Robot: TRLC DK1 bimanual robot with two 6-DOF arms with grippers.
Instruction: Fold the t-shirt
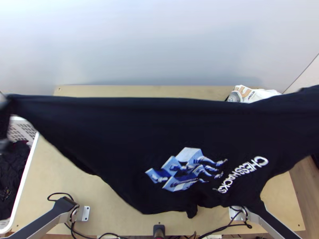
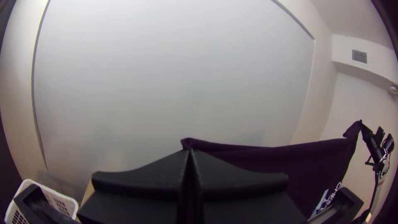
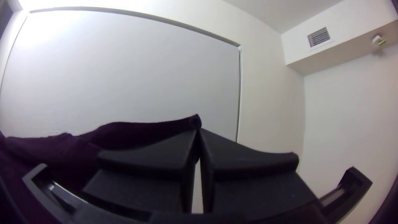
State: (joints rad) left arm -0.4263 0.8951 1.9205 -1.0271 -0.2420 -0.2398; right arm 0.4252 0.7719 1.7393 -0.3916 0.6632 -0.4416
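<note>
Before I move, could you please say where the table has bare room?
Bare table shows at left, between the white basket and held-up t-shirt, plus a thin far strip beside the white package. Cables crowd the near edge.

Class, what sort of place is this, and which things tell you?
Probably a robotics lab or workshop: two robot arms are mounted at a wooden table, a black t-shirt hangs stretched between their grippers, and a white basket beside the table holds dark cloth.
</note>
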